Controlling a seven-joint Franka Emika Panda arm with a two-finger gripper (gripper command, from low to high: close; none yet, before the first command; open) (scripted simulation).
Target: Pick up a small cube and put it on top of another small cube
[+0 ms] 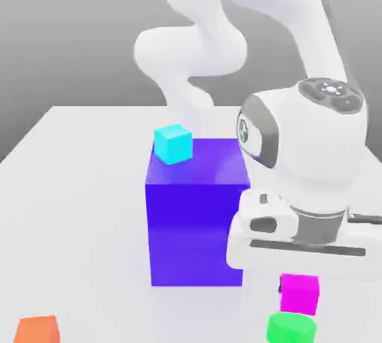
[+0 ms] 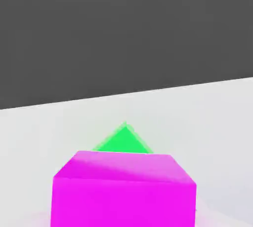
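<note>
Exterior view, going left to right: orange cube [image 1: 36, 329] at the near edge of the picture, on the worktop [image 1: 89, 222]. Next, the big blue block [image 1: 195, 233] with the cyan cube [image 1: 173, 145] on top, toward its left side. Then the end effector [image 1: 299, 278], clenched on the magenta cube [image 1: 299, 294], which hangs just under the hand. The green cube [image 1: 292, 328] shows directly below it in that view (whether they touch, can't tell). Hand view: a green corner pokes out from behind the magenta cube, so the two look turned relative to each other.

Likely step: lining up over green, then lowering. Risks: if the magenta cube comes down off-centre, it could tip off an edge once released; the mismatched angle leaves less overlap at the corners. Lowering too far could shove the green cube; letting go too high could make magenta bounce or slide off.
</note>
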